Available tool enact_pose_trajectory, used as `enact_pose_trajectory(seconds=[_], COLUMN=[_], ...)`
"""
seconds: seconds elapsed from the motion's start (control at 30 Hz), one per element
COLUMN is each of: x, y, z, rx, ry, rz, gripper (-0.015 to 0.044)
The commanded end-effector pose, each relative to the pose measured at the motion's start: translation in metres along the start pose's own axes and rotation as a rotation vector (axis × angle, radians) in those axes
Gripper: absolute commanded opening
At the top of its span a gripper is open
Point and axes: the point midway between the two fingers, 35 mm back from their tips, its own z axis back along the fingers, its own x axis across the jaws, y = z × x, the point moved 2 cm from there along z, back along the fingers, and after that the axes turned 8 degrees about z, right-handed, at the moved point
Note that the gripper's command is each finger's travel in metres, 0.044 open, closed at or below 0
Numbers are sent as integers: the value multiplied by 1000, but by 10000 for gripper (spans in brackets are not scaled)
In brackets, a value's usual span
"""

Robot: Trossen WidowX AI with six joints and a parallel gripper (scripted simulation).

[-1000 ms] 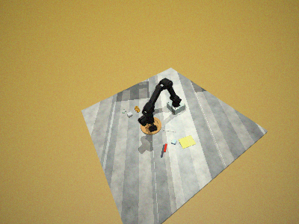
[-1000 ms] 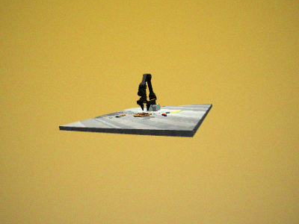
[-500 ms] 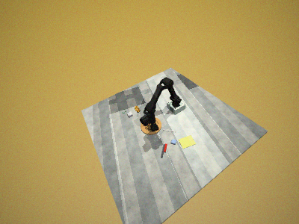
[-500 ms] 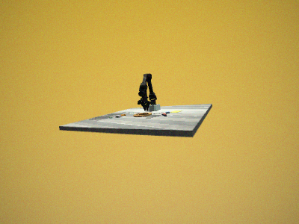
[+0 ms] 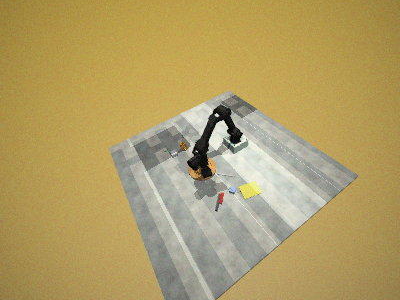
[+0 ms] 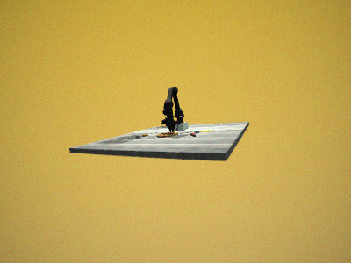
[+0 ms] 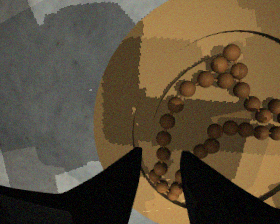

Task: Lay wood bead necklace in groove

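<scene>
Gripper point(image 5: 205, 172) point(image 6: 171, 131) point(image 7: 161, 155) is over the board point(image 5: 213, 168) point(image 6: 161, 135) point(image 7: 116, 95), fingers partly open with a gap between the tips. Necklace point(image 7: 163, 138) lies on the board in an uneven loop (right side pinched well inward, so no clean ring). Some beads show between the fingers in the wrist view; can't see any gripped. Yellow square point(image 5: 250, 190) point(image 6: 207, 131) and red item point(image 5: 221, 198) point(image 6: 192, 134) sit off the board.

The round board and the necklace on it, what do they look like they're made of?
Board: probably wood, matte; tan with a smooth cut edge, though no clear grain shows.
Necklace: likely wooden beads, satin; brown, round, softly shaded. The cord material can't be told.
</scene>
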Motion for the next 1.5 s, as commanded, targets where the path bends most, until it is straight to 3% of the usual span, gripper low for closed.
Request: enact_pose_trajectory(seconds=[0.0,0.3,0.47,1.47], x=[-1,-1,-1,-1], y=[4,5,3,3], z=[-9,-13,-11,-11], rx=[11,12,7,7], ry=[3,3,3,3], rz=[5,6,1,1], gripper=[120,120,0,0])
